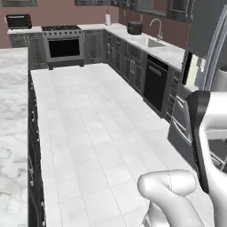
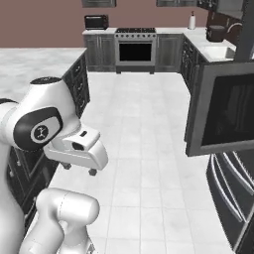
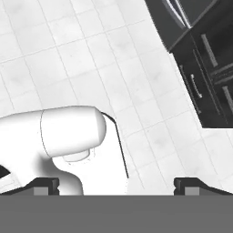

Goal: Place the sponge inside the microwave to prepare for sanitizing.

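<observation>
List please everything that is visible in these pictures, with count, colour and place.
microwave: one, black frame, dark glass door, raised at right.
stove: one, grey with black oven window, far wall.
toaster oven: one, black, far counter left of the stove.
sink: one, light, right counter, with curved tap.
toaster: one, dark, right counter beyond the sink.
dishwasher: one, black, under the right counter.
island counter: one, white marble, left.
floor: white tiles, centre.
hand: one, dark tips, open, above the floor.
</observation>
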Robot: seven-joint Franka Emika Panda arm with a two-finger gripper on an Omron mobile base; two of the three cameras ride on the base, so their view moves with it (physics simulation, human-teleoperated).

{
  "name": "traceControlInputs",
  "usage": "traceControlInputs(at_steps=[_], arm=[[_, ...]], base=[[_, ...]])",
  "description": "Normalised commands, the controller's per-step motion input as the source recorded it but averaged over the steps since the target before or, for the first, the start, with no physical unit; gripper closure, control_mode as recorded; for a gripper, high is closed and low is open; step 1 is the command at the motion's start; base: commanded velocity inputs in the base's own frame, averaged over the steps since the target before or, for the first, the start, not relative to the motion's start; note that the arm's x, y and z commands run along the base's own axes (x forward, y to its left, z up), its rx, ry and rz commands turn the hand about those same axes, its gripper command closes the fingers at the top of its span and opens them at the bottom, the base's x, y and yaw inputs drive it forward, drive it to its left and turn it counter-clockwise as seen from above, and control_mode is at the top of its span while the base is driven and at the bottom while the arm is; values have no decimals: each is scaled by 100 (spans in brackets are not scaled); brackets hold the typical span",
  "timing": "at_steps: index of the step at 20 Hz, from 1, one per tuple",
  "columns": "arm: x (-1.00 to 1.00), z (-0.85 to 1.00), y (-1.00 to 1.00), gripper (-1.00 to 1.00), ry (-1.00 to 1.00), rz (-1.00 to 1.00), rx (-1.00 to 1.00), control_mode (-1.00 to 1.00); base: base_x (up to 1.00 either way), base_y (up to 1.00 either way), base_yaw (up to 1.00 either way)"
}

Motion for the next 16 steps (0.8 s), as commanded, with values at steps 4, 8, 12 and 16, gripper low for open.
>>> traceControlInputs(at_steps=[4,8,12,16], arm=[[0,0,0,-100,0,0,0,100],[0,0,0,-100,0,0,0,100],[0,0,0,-100,0,0,0,100],[0,0,0,-100,0,0,0,100]], base=[[40,26,60],[50,0,18],[71,26,1],[97,61,0]])
